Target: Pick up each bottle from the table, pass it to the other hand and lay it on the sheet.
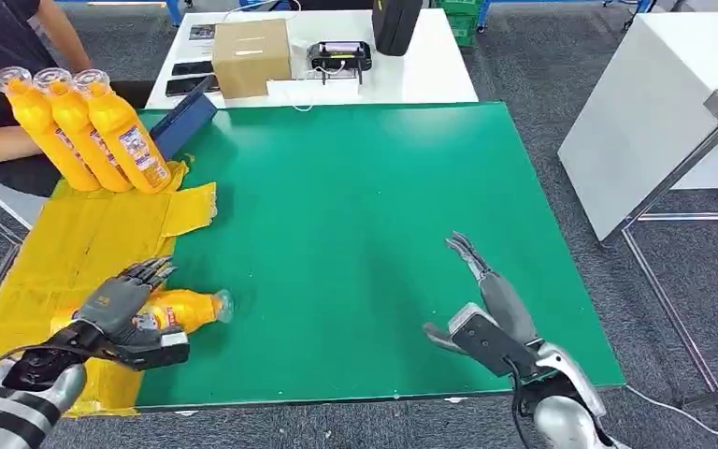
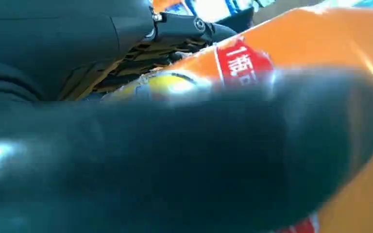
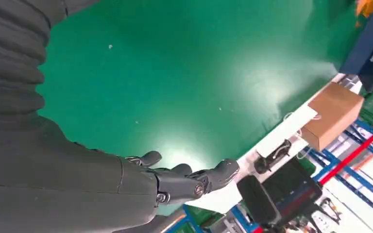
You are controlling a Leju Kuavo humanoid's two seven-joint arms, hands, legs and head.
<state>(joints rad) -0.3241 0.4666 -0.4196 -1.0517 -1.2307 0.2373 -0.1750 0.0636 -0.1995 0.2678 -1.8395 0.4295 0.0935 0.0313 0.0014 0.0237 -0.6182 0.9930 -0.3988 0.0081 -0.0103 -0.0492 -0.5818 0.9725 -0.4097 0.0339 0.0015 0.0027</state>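
**Grey floor, white tables**

A grey carpet floor (image 1: 561,65) fills the right and top of the frame. At top centre stands a white table (image 1: 430,79) with a cardboard box (image 1: 251,56) and a black case (image 1: 395,23) on it. At upper right stands another white table (image 1: 650,112). A seated person (image 1: 0,84) shows at upper left.

1. Head view: high, facing forward and down over the green desk (image 1: 355,206)
2. Left wrist view: pressed close against an orange bottle (image 2: 320,43)
3. Right wrist view: near, above the same desk (image 3: 184,63), shared with the head view
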